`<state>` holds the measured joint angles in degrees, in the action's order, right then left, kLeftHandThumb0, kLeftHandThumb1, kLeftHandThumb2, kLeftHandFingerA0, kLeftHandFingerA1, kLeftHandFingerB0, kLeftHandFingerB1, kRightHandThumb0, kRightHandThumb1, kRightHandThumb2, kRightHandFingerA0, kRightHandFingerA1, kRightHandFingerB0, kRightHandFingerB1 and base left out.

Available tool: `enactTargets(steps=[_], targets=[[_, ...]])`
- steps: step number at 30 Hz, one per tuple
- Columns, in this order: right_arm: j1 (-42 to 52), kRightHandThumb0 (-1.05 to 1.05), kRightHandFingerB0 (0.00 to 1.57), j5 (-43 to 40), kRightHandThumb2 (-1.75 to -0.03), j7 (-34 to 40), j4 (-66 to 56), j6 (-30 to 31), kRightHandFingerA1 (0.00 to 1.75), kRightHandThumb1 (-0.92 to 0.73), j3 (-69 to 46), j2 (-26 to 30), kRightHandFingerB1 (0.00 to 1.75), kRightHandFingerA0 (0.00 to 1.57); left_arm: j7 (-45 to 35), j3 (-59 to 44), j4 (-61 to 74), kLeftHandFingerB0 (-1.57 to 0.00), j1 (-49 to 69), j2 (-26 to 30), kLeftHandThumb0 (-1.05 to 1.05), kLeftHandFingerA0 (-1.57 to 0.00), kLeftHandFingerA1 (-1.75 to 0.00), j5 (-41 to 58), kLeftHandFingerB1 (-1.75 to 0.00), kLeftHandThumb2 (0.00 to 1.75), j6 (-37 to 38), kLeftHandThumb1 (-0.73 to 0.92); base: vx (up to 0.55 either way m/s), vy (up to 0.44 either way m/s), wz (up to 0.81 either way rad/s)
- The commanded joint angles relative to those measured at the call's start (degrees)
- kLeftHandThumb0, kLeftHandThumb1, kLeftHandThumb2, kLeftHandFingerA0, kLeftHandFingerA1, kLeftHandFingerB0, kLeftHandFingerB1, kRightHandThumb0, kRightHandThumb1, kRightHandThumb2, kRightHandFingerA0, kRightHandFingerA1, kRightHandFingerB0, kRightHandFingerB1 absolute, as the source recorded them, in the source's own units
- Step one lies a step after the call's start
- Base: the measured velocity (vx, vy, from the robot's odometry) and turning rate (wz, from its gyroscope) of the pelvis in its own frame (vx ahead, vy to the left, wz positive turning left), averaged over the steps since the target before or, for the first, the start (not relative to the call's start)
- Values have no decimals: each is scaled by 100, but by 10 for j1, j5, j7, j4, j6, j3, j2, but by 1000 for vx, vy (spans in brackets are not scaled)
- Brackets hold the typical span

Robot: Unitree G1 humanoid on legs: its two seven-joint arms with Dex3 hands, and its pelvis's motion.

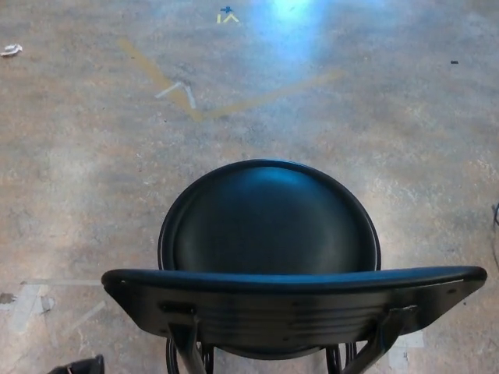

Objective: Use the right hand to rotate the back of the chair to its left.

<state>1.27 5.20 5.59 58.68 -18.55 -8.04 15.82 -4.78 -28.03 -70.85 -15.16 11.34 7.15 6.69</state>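
Black chair (269,234), backrest (296,300) nearest camera, concrete floor (78,156)

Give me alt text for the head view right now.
A black chair seen from above and behind, its curved backrest nearest the camera and its round seat beyond, on a mottled concrete floor with tape marks. The tip of the robot's black gripper is just in view at the bottom left.

A chair (269,257) is standing on the floor (78,179), its backrest (292,304) lying nearest the camera and its seat (269,222) extending beyond; tape marks (183,93) are lying farther off.
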Motion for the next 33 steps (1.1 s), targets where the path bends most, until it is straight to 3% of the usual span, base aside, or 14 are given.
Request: enactTargets(steps=[1, 3, 4, 8, 9, 11, 12, 13, 16, 17, 21, 23, 24, 33], targets=[[-2, -82, 0, -4, -92, 20, 5, -135, 10, -51, -12, 15, 9, 0, -22, -46, -37, -53, -14, -6, -105, -51, -148, 56, -141, 94, 51, 33, 0, 0, 0], [-3, -82, 0, 6, -60, 23, -2, -145, 13, -66, -7, 22, 7, 0, -23, -47, -40, -52, -18, -6, -105, -51, -149, 51, -143, 97, 54, 32, 0, 0, 0], [-1, -92, 0, 7, -92, 20, -16, -146, 1, -56, -6, 27, 0, 0, -23, -47, -41, -53, -21, -6, -105, -50, -149, 49, -141, 92, 52, 38, 0, 0, 0], [6, -96, 0, 22, -93, 16, -84, -153, 0, -55, -1, 57, 0, 0, -26, -55, -45, -56, -26, -5, -105, -48, -150, 53, -139, 71, 53, 45, 0, 0, 0], [7, -96, 0, 19, -91, 8, -104, -155, 0, -54, -3, 66, 0, 0, -27, -57, -45, -57, -26, -6, -105, -51, -148, 54, -145, 100, 53, 31, 0, 0, 0], [10, -99, 0, 30, -93, 6, -143, -161, 0, -56, -2, 89, 0, 0, -28, -60, -46, -61, -28, -6, -105, -50, -151, 56, -138, 70, 54, 45, 0, 0, 0], [14, -98, 0, 48, -89, 8, -173, -170, 0, -53, 2, 111, 0, 0, -28, -60, -47, -54, -28, -6, -105, -50, -147, 56, -144, 101, 54, 32, 0, 0, 0], [22, -98, 0, 67, -87, -2, -223, -182, 0, -52, 7, 140, 0, 0, -27, -59, -47, -57, -28, -5, -105, -50, -149, 53, -135, 75, 55, 46, 0, 0, 0], [43, -101, 0, 66, -90, -25, -292, -156, 0, -52, 15, 160, 0, 0, -27, -57, -48, -57, -28, -5, -105, -49, -148, 51, -136, 78, 56, 45, 0, 0, 0], [51, -99, 0, 67, -61, -46, -320, -161, 0, -65, 22, 175, 0, 0, -25, -56, -49, -59, -28, -5, -105, -48, -151, 49, -138, 72, 56, 45, 0, 0, 0], [82, -105, 0, 76, -61, -90, -418, -120, 0, -67, 40, 210, 0, 0, -21, -54, -49, -57, -33, -7, -105, -52, -151, 49, -141, 71, 56, 45, 0, 0, 0], [96, -104, 0, 77, -90, -111, -462, -103, 0, -50, 48, 226, 0, 0, -20, -54, -49, -56, -35, -7, -105, -53, -150, 51, -148, 100, 57, 30, 0, 0, 0], [102, -105, 0, 74, -60, -125, -482, -92, 0, -66, 52, 233, 0, 0, -19, -54, -49, -54, -35, -6, -105, -51, -150, 50, -140, 75, 57, 47, 0, 0, 0], [144, -105, 0, 34, -59, -231, -622, -45, 0, -64, 71, 303, 0, 0, -18, -53, -50, -51, -38, -4, -105, -50, -150, 54, -142, 87, 54, 40, 0, 0, 0]])
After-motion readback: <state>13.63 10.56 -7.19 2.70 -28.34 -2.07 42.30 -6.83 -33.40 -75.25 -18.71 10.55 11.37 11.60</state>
